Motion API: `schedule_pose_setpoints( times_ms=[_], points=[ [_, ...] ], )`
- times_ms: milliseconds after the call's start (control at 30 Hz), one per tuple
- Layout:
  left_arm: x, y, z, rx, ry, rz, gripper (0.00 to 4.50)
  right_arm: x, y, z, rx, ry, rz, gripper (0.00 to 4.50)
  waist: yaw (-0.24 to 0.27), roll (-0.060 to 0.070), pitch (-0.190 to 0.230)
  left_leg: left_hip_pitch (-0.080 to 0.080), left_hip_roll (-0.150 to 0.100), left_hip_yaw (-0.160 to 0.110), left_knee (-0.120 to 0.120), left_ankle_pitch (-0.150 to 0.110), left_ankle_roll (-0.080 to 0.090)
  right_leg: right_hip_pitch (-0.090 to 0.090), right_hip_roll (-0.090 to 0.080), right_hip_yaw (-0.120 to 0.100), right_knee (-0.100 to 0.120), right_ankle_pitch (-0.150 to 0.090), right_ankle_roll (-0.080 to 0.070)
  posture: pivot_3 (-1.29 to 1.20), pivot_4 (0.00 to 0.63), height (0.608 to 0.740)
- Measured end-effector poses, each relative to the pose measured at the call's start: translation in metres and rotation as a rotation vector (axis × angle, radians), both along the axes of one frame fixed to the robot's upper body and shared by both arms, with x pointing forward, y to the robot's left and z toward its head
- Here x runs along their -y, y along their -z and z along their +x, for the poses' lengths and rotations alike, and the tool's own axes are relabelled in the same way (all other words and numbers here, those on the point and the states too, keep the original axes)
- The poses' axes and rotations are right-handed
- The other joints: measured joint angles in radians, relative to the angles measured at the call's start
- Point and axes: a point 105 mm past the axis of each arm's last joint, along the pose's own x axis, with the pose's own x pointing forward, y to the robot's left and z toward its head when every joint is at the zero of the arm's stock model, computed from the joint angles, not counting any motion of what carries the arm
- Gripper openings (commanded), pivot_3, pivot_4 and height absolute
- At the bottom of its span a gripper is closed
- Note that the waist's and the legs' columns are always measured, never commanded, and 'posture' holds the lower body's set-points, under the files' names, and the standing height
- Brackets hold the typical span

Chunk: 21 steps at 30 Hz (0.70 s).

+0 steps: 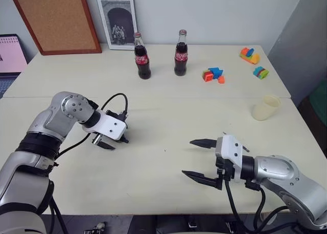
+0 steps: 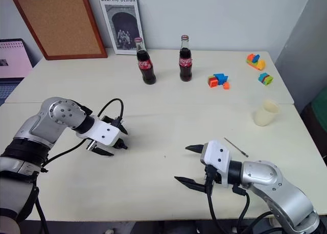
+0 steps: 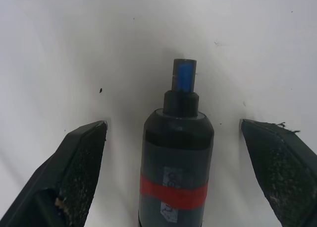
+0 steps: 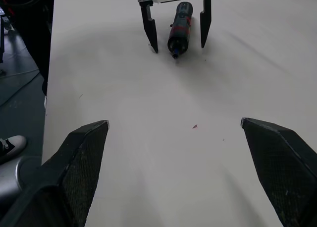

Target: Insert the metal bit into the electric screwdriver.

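The wide cream tabletop (image 2: 153,193) carries everything. The left end effector (image 1: 108,142) points steeply down with its fingers spread wide on either side of the slim black pen-shaped electric screwdriver (image 3: 177,162), which shows a red band and a bluish tip and lies between them without either pad touching it. The right end effector (image 2: 190,165) hangs well above the tabletop, fingers wide apart and holding nothing. The thin grey metal bit (image 2: 236,147) lies flat just beyond it, near the pale paper cup (image 2: 266,113).
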Motion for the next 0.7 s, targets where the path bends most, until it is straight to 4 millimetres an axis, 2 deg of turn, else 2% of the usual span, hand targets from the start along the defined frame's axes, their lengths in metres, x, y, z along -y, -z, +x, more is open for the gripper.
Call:
schedule_pose_setpoints(
  times_ms=[167,400,667,700],
  points=[
    [0.001,0.001,0.001,-0.003,-0.013,-0.006,4.5,-0.001,-0.003,0.003,0.011,0.001,-0.007,4.49,0.0,0.0,0.0,0.0,0.0,0.0,0.0,0.0,0.0,0.0,0.0,0.0,0.0,0.0,0.0,0.0,0.15,0.74],
    [0.0,0.004,-0.001,-0.006,-0.012,-0.005,3.38,-0.001,-0.003,0.003,0.009,0.001,-0.007,4.5,0.001,0.001,-0.001,0.002,0.0,0.0,0.0,0.0,0.0,0.002,0.0,0.0,0.001,0.0,0.0,0.0,0.15,0.74],
    [0.003,0.01,-0.001,0.03,0.039,0.007,1.71,0.0,-0.003,0.002,0.007,-0.003,-0.01,4.5,0.002,0.004,-0.005,0.006,0.0,0.0,0.001,0.0,0.001,0.006,-0.001,0.001,0.001,0.002,0.002,0.0,0.15,0.74],
    [0.002,0.011,-0.001,0.032,0.045,0.012,1.67,0.0,-0.003,0.002,0.007,-0.003,-0.011,4.5,0.001,0.004,-0.005,0.008,0.0,0.0,0.001,0.0,0.001,0.008,-0.001,0.001,0.001,0.002,0.002,0.0,0.15,0.74]
  ],
)
